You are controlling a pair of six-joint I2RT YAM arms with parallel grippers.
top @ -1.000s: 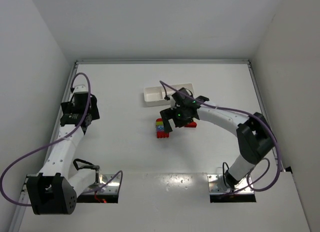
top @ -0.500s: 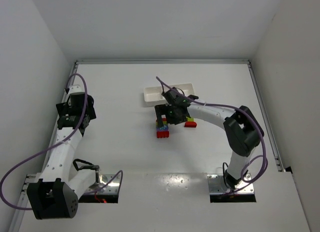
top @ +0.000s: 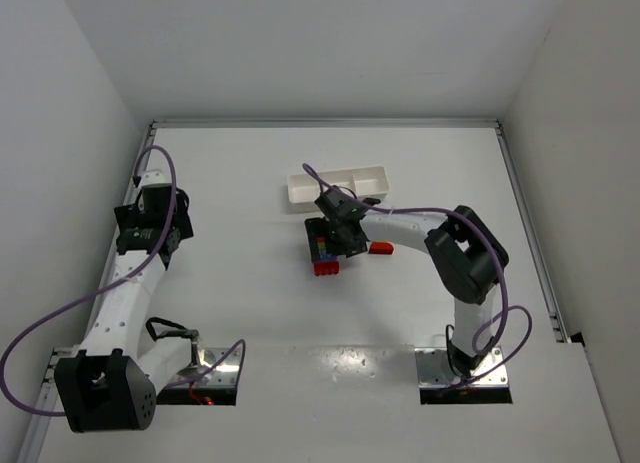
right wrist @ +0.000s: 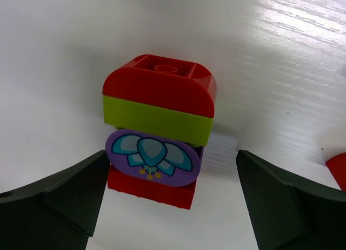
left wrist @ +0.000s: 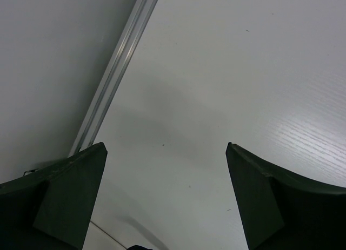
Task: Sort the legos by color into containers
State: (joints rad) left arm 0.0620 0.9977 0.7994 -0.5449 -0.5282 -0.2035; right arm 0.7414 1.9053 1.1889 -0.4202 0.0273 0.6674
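Right claw (top: 338, 239) has swung left over the stacked lego clump (right wrist: 157, 104), jaws wide and empty, so probably grabbing it next.

blocked: brick stack (right wrist: 157, 104) inside right claw (right wrist: 172, 157) | free: table (left wrist: 216, 72) below left claw (left wrist: 165, 147)

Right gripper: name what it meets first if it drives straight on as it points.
The multicolour lego clump, centred ahead of the open right gripper. It is probably the first contact, though depth is unclear and the table lies just beyond.
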